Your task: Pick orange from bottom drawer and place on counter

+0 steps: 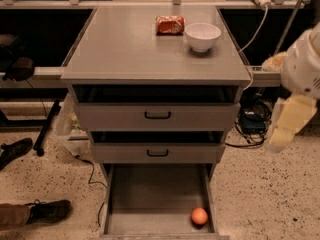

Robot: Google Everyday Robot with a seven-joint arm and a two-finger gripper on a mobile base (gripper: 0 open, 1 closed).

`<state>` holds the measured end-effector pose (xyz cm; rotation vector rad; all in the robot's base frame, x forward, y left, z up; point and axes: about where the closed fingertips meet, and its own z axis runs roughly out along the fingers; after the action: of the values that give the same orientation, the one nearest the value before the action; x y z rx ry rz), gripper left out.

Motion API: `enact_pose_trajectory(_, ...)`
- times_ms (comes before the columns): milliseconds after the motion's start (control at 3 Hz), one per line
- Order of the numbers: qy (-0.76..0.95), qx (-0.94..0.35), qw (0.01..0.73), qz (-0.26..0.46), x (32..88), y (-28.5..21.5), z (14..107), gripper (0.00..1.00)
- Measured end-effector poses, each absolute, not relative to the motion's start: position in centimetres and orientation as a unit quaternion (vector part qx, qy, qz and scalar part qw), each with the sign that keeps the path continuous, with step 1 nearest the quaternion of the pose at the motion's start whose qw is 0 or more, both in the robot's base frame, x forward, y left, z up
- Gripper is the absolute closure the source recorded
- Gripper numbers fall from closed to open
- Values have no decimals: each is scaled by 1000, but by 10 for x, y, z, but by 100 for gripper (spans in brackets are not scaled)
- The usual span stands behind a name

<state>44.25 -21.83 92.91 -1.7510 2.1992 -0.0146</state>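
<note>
The orange (199, 216) sits in the near right corner of the open bottom drawer (150, 196). On the counter (125, 44) above are a white bowl (202, 36) and a snack packet (170, 25). The gripper (287, 124) hangs right of the cabinet, well apart from the orange; it is wide open.

Counter (130, 44): matt grey metal, you see.
Orange (199, 216): smooth skin.
Bowl (202, 36): glossy white.
Gripper (278, 140): cream plastic, your 3 o'clock.

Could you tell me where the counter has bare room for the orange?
The counter is bare across its left half and along the front. The back right is crowded by the snack packet and white bowl. The gripper hangs right of the cabinet, off the counter.
</note>
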Motion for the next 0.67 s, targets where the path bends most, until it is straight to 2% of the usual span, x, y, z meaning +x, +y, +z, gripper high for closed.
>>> enact_pose_trajectory(667, 755, -623, 185, 90, 424, -230, 733, 0)
